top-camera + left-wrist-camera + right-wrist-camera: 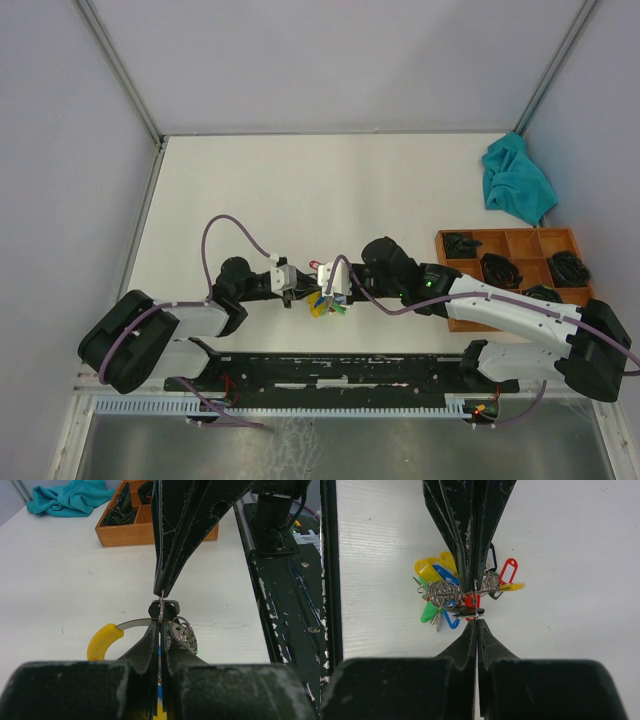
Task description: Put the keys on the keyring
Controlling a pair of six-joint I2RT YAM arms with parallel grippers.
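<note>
The keyring [325,303] is a bunch of metal rings with red, yellow, green and blue tags, held well above the table between both arms. My left gripper [291,291] and right gripper [326,284] meet tip to tip. In the left wrist view my left gripper [161,625] is shut on a thin ring [161,611] seen edge-on. In the right wrist view my right gripper [477,622] is shut on the same thin ring [476,600]. A dark key [465,611] lies right at the right fingertips. A green piece [429,612] hangs in the bunch; I cannot tell whether it is key or tag.
A wooden compartment tray [500,232] with black items stands at the right, beside the right arm. A teal cloth [517,182] lies behind it. The black base rail [330,375] runs along the near edge.
</note>
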